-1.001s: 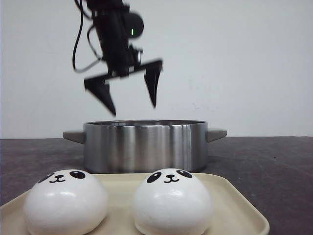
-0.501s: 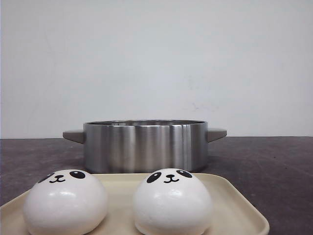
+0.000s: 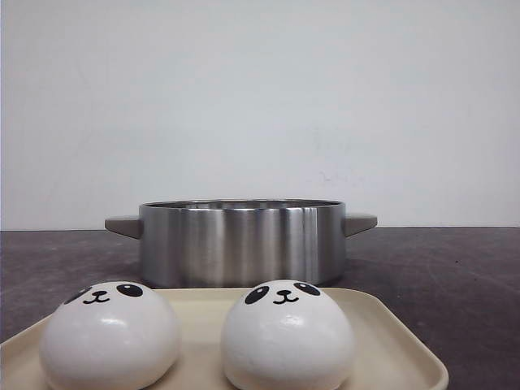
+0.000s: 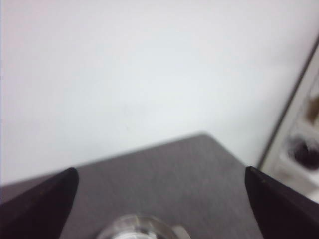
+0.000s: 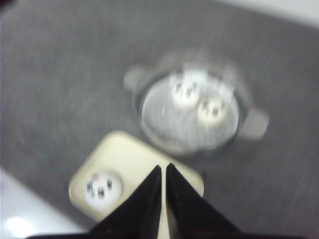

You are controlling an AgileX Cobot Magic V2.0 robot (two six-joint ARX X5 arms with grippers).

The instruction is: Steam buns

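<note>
Below, buns (image 5: 185, 94) in the pot (image 5: 192, 107), well apart from right jaws, closed empty; left jaws wide.

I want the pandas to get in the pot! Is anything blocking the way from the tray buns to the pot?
Nothing visible does. Both buns sit on the tray right before the pot, which has no lid on; only its wall must be lifted over.

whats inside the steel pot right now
Two buns sit inside the pot, seen from the right wrist view. From the front, the pot wall hides its inside.
</note>
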